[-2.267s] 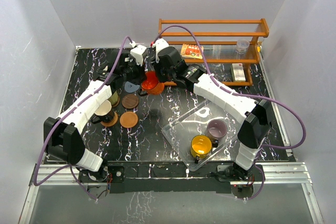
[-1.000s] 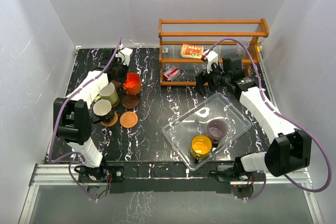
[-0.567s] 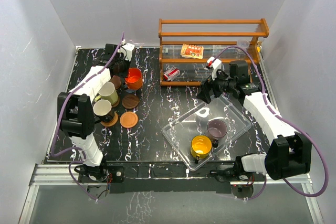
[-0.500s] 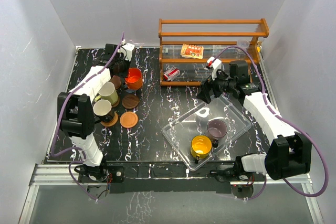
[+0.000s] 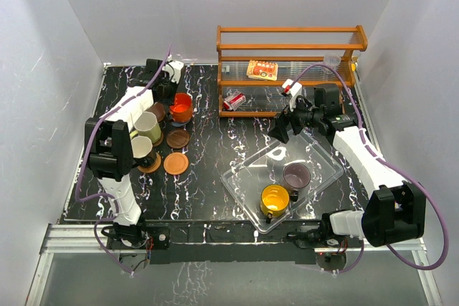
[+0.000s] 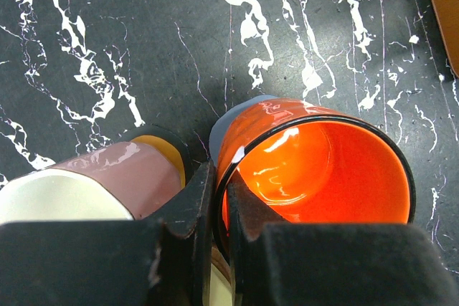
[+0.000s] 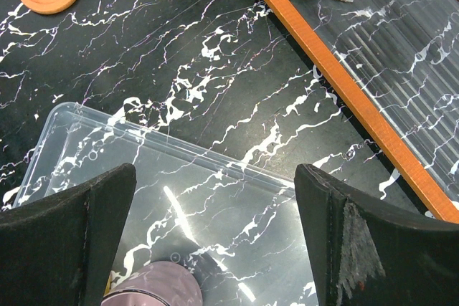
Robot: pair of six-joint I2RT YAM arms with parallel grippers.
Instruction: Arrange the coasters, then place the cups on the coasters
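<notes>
Orange-red cup point(image 6: 315, 170) is the thing held now: the left gripper point(image 6: 219, 184) is closed on its rim, one finger inside the cup and one outside, with the wall pinched between them. This cup is at the far left part of the marble table point(image 5: 215, 148). A blue-grey coaster point(image 6: 228, 118) shows from under its far side. I cannot tell if the cup rests on it or hangs just above it.

Just beside it, on the left in the wrist view, stands the pale pink cup point(image 6: 122, 173), and an orange-brown edge is visible under it.

In the top view the olive-cream cup point(image 5: 148, 127) and the black cup point(image 5: 141, 150) stand in a row nearer to the arm bases. Next to them lie a dark brown coaster point(image 5: 178, 138) and an orange-brown coaster point(image 5: 176, 163), both with no cup on them.

The right gripper point(image 7: 215, 173) is spread wide and holds nothing. It hangs above the far edge of the clear tray point(image 7: 179, 155), near the wooden rack point(image 5: 287, 69). Inside the tray stand the mauve cup point(image 5: 295, 175) and the yellow cup point(image 5: 274, 198), close to each other.
</notes>
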